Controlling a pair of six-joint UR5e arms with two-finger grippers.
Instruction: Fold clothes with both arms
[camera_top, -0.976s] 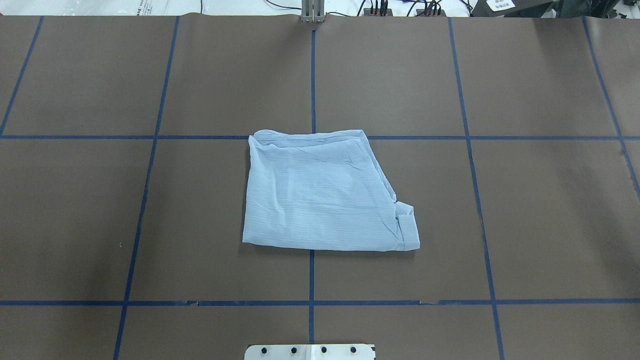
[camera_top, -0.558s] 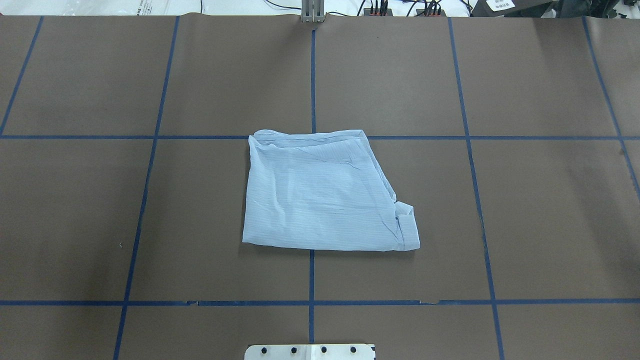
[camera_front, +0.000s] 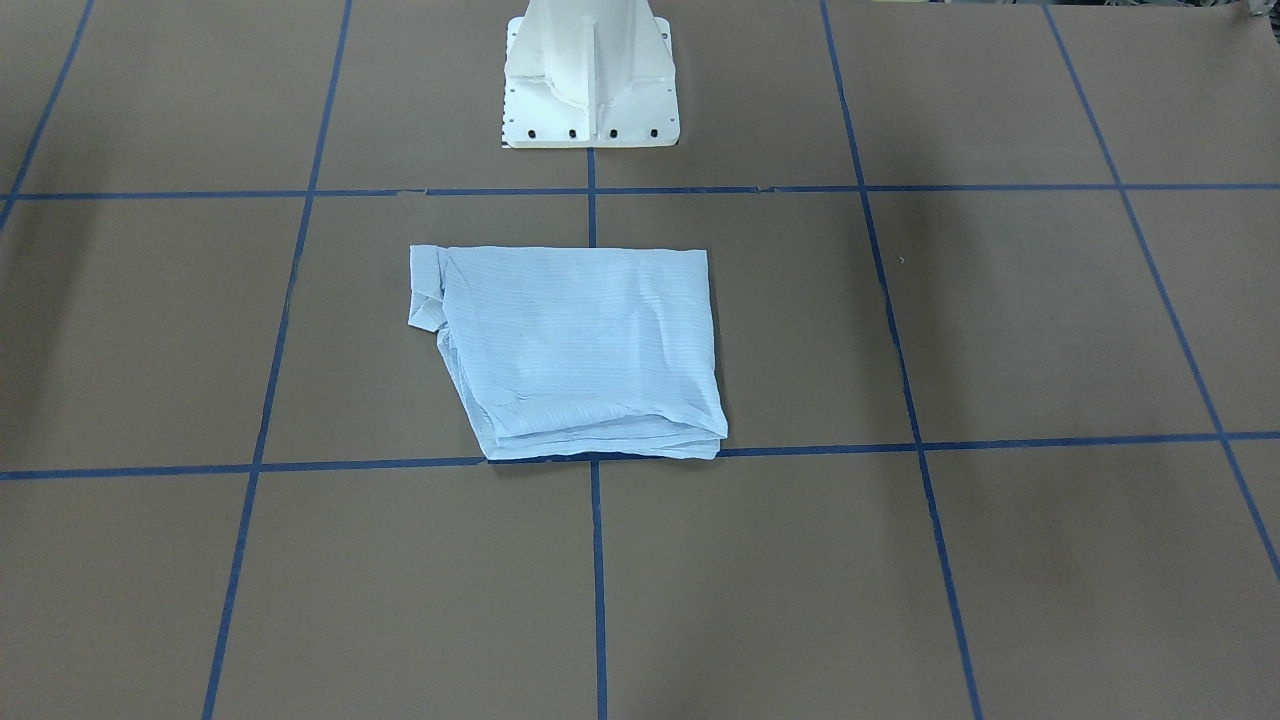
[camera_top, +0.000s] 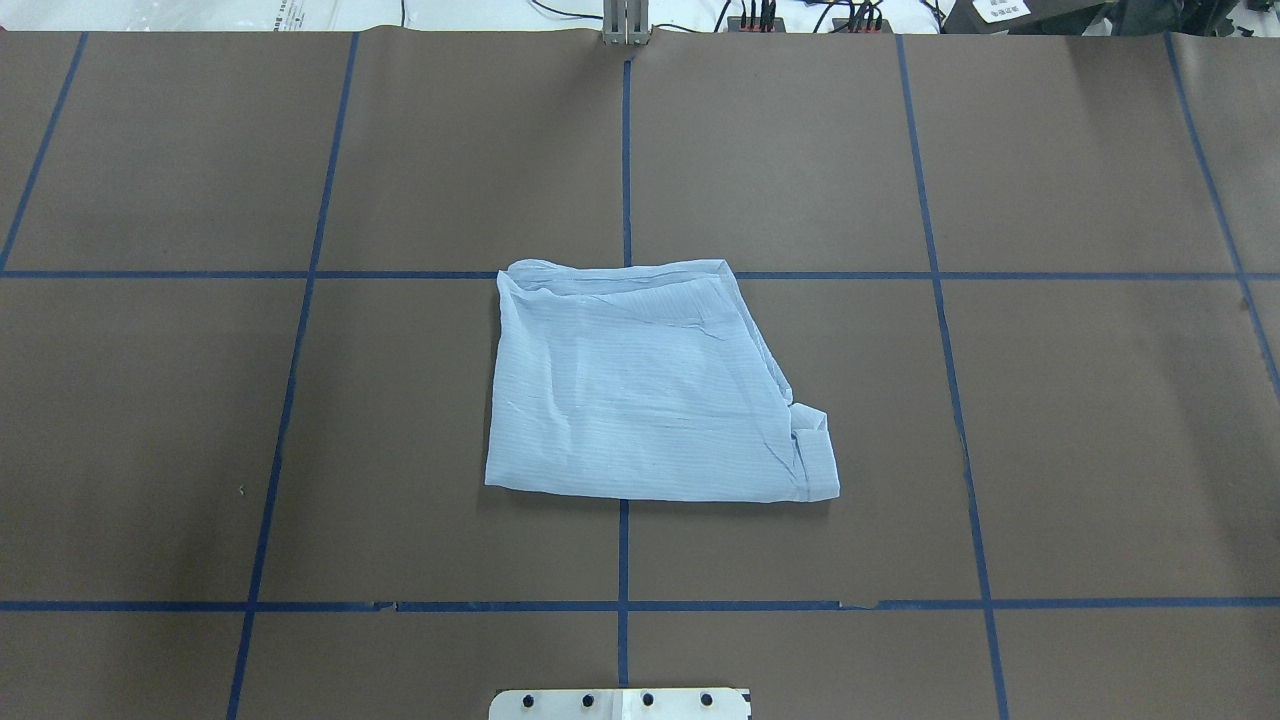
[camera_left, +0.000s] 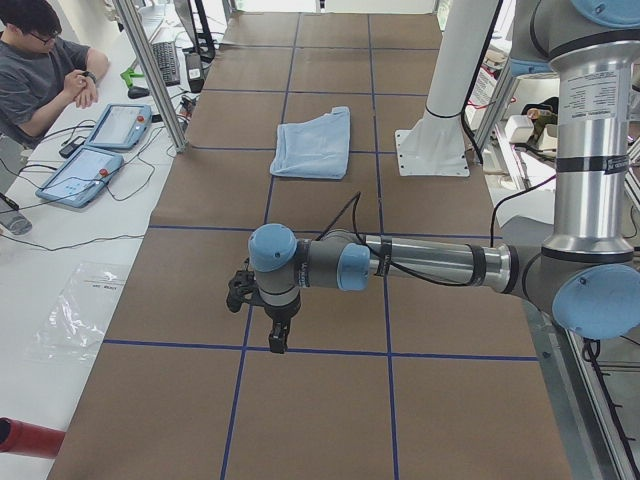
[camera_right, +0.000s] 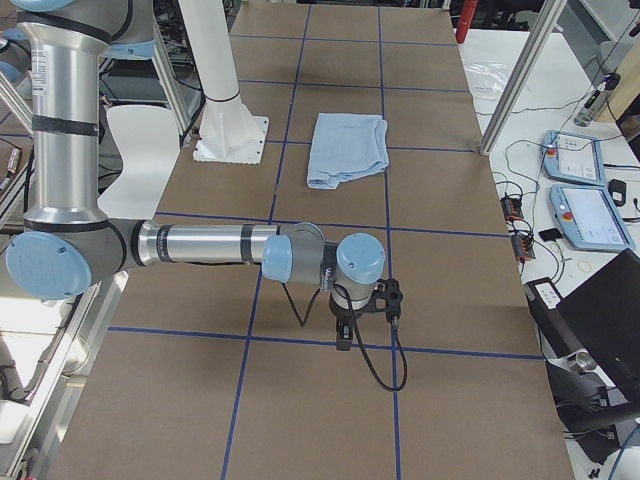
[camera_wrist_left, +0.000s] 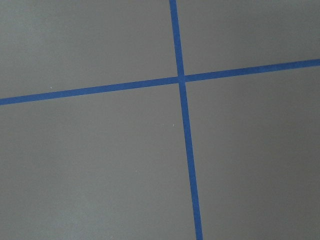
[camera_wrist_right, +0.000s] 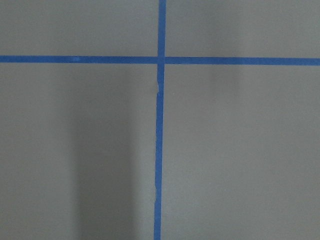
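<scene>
The white pedestal (camera_front: 590, 90) stands at the near edge of the table (camera_top: 1100, 400), with both arms spread low toward opposite ends. The left arm (camera_left: 420, 262) stretches level over the left end, its left gripper (camera_left: 279, 338) pointing straight down by a crossing of blue tape lines (camera_top: 623, 150). The right arm (camera_right: 200, 243) mirrors it at the right end, its right gripper (camera_right: 343, 335) likewise hanging over bare brown surface. Whether either pair of jaws is apart or together cannot be told from these side angles. Each wrist camera sees only table and tape, so neither gripper appears to carry anything.

Farther out, at the table's middle, the pale-blue shirt (camera_top: 640, 400) lies as a flat, layered packet straddling the centre line. Its far edge runs along a cross line, and a cuff (camera_top: 815, 440) pokes out at its near right corner. With both arms well apart from it, the folding looks finished, and the arms seem parked wide to leave the result in plain sight. Beyond the far edge, an operator (camera_left: 35, 70) sits by two control tablets (camera_left: 105, 145).
</scene>
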